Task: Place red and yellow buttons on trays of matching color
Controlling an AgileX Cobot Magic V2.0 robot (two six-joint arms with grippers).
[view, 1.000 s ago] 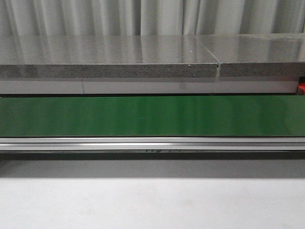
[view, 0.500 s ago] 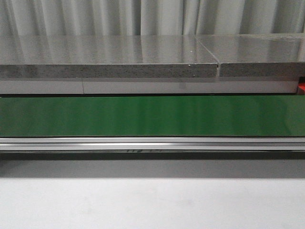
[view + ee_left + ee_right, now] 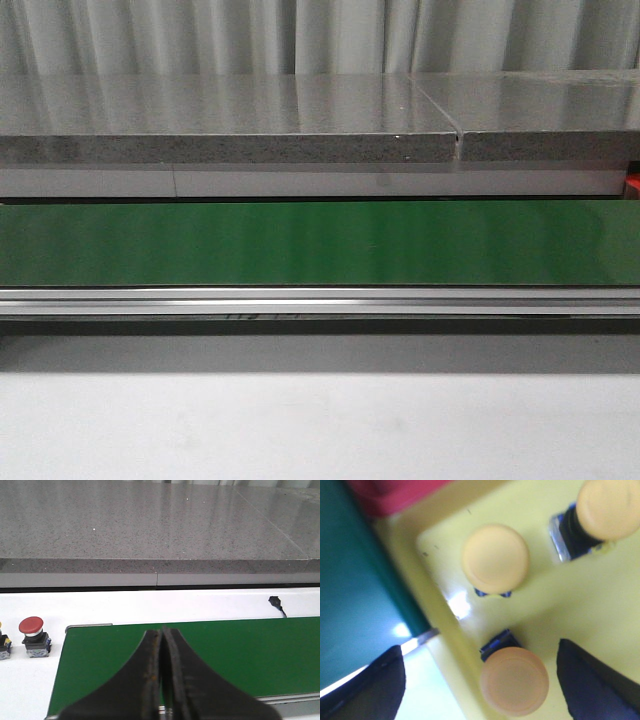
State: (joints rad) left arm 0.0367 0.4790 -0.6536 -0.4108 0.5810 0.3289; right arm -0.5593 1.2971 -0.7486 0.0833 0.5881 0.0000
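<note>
Right wrist view had the right pincer spread wide over a yellow button sitting in the yellow tray, so probably about to grasp it; next it'd need to close. Left pincer was pressed together, red button beside the green belt.

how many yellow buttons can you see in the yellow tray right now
3 in the yellow tray: one near its corner, one at the frame's upper edge, one between the right gripper's open fingers. More may lie out of frame.

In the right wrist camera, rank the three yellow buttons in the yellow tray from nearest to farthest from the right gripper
1. Lowest yellow button, between the open right gripper's fingers.
2. Middle yellow button, by the yellow tray's corner.
3. Upper yellow button, partly cut off at the picture's edge.
</note>
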